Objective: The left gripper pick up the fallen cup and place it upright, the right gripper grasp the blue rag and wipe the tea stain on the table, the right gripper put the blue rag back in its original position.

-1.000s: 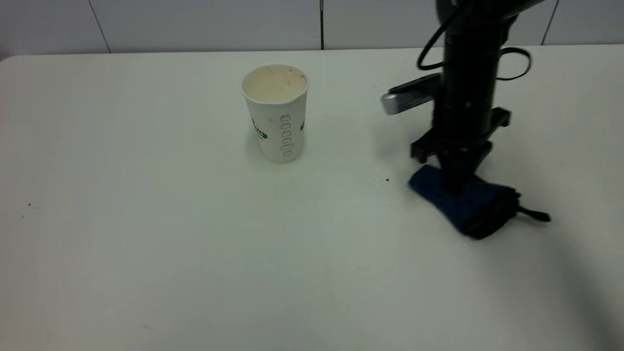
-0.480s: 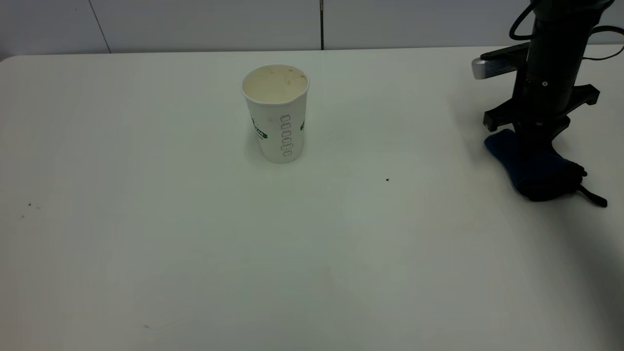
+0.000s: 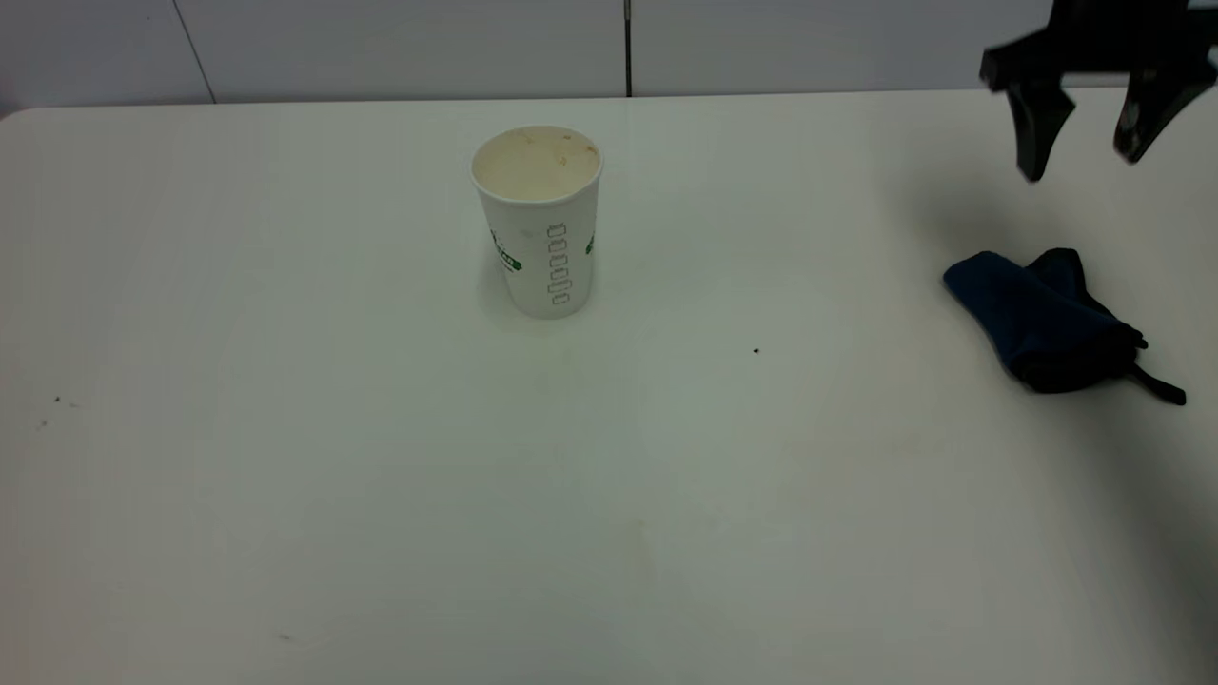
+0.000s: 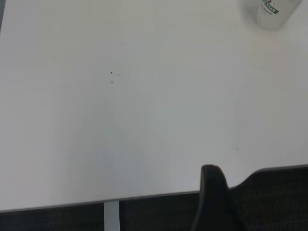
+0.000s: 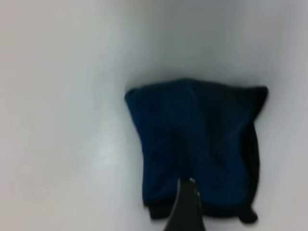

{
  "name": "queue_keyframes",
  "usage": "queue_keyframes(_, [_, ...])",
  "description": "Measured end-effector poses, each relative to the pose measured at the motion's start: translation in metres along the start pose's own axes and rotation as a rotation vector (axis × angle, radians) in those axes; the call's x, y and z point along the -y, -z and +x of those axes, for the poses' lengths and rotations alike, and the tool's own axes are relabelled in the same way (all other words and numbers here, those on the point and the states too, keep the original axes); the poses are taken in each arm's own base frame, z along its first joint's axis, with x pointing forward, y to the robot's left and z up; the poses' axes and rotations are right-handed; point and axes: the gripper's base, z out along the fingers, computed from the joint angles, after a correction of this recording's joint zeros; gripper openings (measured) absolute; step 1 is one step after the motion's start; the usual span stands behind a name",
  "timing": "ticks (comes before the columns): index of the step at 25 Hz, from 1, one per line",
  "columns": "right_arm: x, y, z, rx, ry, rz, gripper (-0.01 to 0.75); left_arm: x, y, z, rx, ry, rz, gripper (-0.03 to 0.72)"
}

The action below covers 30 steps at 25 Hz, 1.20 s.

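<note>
The white paper cup (image 3: 539,221) with green print stands upright at mid-table; its base (image 4: 273,13) shows in the left wrist view. The blue rag (image 3: 1039,319) lies bunched on the table (image 3: 381,495) at the far right, a dark strap trailing from it. My right gripper (image 3: 1085,143) hangs open above and behind the rag, apart from it, holding nothing. In the right wrist view the rag (image 5: 192,144) lies below one fingertip (image 5: 187,207). No tea stain shows on the table. Part of my left gripper (image 4: 211,192) shows over the table's edge, far from the cup.
A tiny dark speck (image 3: 756,350) sits on the tabletop between cup and rag, and small specks (image 3: 57,401) lie near the left side. A grey panelled wall (image 3: 381,48) runs behind the table's back edge.
My right gripper carried the blue rag to the far right of the table, set it down, opened and rose clear of it. The cup has not moved.
</note>
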Motion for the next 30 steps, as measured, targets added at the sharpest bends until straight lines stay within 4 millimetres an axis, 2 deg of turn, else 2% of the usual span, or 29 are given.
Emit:
queue_keyframes(4, [-0.009,0.093,0.010,0.041,0.042,-0.044,0.650,0.000,0.000,0.000,0.000,0.000,0.000,0.497])
queue_keyframes(8, [-0.021,0.171,0.032,0.148,0.069,-0.073,0.564,0.000,0.000,0.000,0.000,0.000,0.000,0.497])
queue_keyframes(11, [-0.017,0.211,0.066,0.192,0.064,-0.078,0.542,0.000,0.000,0.000,0.000,0.000,0.000,0.497])
queue_keyframes(12, [-0.015,0.218,0.080,0.189,0.058,-0.077,0.539,0.000,0.000,0.000,0.000,0.000,0.000,0.497])
queue_keyframes(15, [-0.009,0.243,0.134,0.205,0.050,-0.076,0.537,0.000,0.000,0.000,0.000,0.000,0.000,0.497])
queue_keyframes(18, [-0.007,0.245,0.191,0.184,0.050,-0.081,0.535,0.000,0.000,0.000,0.000,0.000,0.000,0.497])
queue_keyframes(24, [-0.003,0.216,0.305,0.156,0.046,-0.081,0.535,0.000,0.000,0.000,0.000,0.000,0.000,0.497])
queue_keyframes(26, [-0.003,0.208,0.333,0.203,0.035,-0.082,0.535,0.000,0.000,0.000,0.000,0.000,0.000,0.497])
queue_keyframes(30, [-0.003,0.188,0.369,0.289,-0.005,-0.090,0.535,0.000,0.000,0.000,0.000,0.000,0.000,0.497])
